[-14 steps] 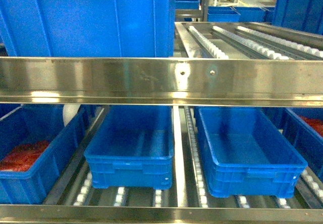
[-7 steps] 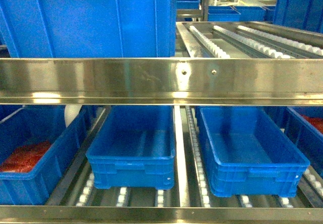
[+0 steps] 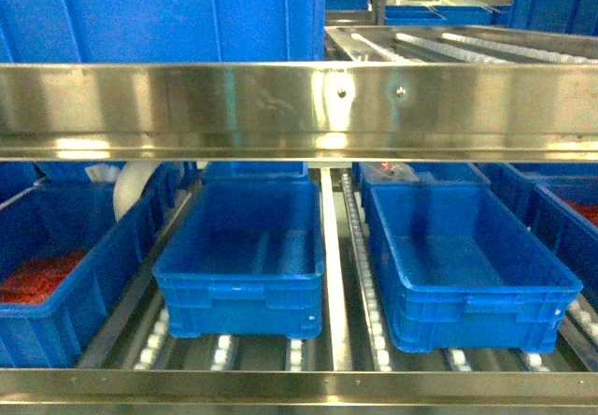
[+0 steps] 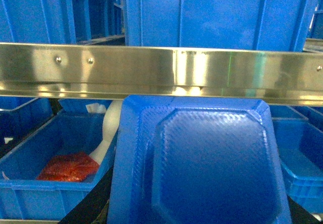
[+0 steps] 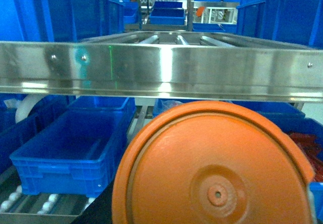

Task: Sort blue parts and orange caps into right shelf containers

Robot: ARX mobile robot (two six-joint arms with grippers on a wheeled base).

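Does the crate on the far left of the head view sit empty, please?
No, the far-left crate holds a heap of loose red material on its floor.

A polished stainless-steel shelf rail [image 3: 299, 111] runs across the whole width, catching bright glare from overhead light. Below it, the lower shelf is a sloping bed of white plastic roller tracks [image 3: 360, 265] set between metal dividers. Along the shelf's front edge lies a second steel lip [image 3: 299, 385]. Above the rail, more roller lanes [image 3: 448, 46] stretch back toward further steel racking [image 5: 189, 2] in the distance.
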